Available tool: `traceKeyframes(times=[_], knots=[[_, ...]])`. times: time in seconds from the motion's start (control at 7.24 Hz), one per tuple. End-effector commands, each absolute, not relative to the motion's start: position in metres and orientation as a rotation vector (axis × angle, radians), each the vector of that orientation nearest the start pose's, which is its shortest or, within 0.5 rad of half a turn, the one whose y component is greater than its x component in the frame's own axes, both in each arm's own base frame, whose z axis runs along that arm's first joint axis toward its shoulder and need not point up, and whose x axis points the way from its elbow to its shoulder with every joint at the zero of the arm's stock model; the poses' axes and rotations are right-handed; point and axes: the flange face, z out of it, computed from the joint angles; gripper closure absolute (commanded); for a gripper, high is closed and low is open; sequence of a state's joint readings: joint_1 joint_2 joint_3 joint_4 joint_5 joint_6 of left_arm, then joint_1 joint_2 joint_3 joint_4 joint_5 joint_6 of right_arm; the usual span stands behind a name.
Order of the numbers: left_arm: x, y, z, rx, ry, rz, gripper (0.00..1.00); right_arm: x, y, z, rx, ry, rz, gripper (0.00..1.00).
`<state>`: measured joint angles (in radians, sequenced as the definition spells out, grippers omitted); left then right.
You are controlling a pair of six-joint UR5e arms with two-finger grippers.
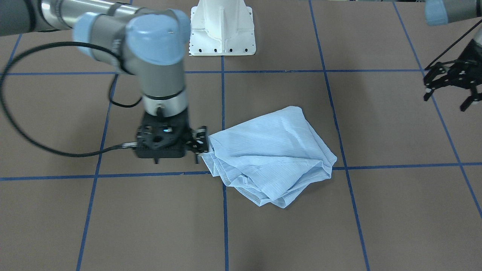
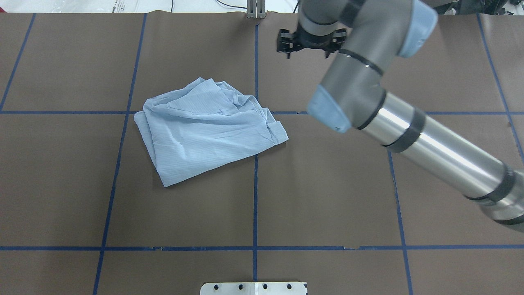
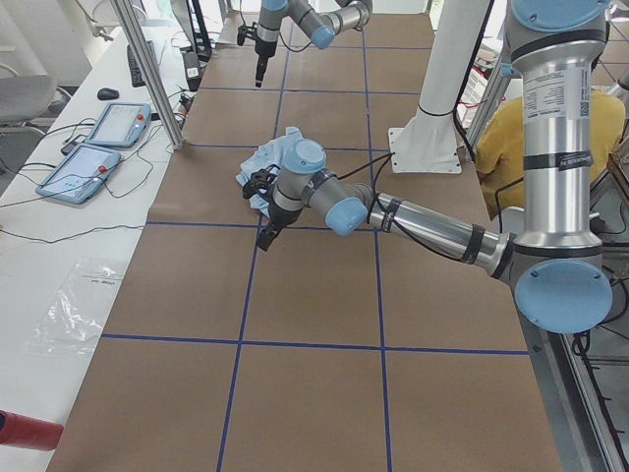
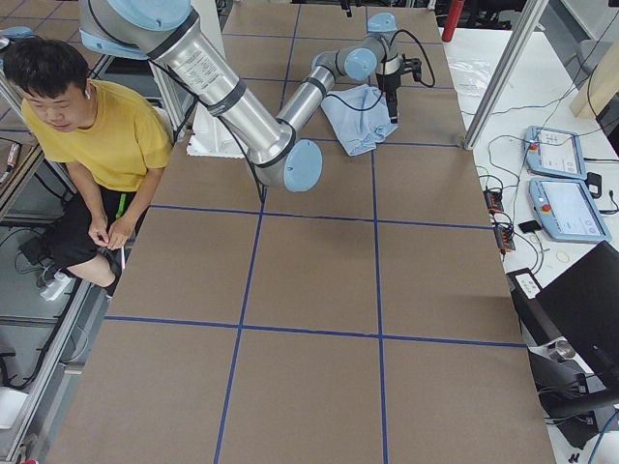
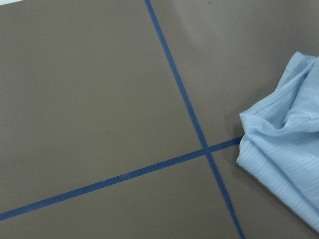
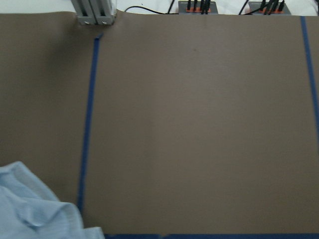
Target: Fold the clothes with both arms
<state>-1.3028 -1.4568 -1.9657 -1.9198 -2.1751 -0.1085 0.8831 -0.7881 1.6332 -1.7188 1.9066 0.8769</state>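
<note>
The clothes are one pale-blue striped shirt (image 1: 271,154) (image 2: 204,127), lying crumpled in a loose fold near the table's middle. My right gripper (image 1: 200,142) (image 2: 309,50) hangs above the table just off the shirt's edge. Its fingers are spread, nothing is between them, and it is not touching the cloth. The right wrist view shows only a corner of the shirt (image 6: 30,209) at the bottom left. My left gripper (image 1: 448,101) hovers open and empty, well off to the shirt's other side. The left wrist view catches the shirt (image 5: 284,149) at its right edge.
The white pedestal base (image 1: 222,30) (image 2: 254,288) stands at the robot's side of the table. Blue tape lines grid the brown table top (image 2: 327,184). A seated person in yellow (image 4: 97,126) is beside the table. Tablets (image 3: 98,147) and an aluminium post (image 3: 147,69) are at the far edge.
</note>
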Motion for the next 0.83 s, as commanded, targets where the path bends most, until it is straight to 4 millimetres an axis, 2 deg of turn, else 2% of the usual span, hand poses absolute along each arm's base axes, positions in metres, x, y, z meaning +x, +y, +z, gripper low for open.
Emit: traceKeyframes(times=[0.0, 0.14, 0.28, 0.41, 0.55, 0.69], knots=[[-0.057, -0.448, 0.52, 0.411, 0.594, 0.335, 0.0, -0.187, -0.597, 0.3, 0.231, -0.662, -0.151, 0.0], [-0.059, -0.435, 0.548, 0.342, 0.598, 0.308, 0.0, -0.127, -0.593, 0.355, 0.206, -0.662, -0.198, 0.0], [-0.073, -0.431, 0.572, 0.313, 0.599, 0.271, 0.0, -0.073, -0.575, 0.421, 0.169, -0.663, -0.237, 0.0], [-0.084, -0.424, 0.588, 0.254, 0.605, 0.221, 0.0, -0.023, -0.548, 0.483, 0.11, -0.682, -0.215, 0.0], [-0.082, -0.42, 0.609, 0.19, 0.64, 0.2, 0.0, 0.003, -0.504, 0.547, 0.036, -0.666, -0.216, 0.0], [-0.075, -0.411, 0.617, 0.14, 0.746, 0.175, 0.0, 0.028, -0.465, 0.603, -0.058, -0.667, -0.142, 0.0]])
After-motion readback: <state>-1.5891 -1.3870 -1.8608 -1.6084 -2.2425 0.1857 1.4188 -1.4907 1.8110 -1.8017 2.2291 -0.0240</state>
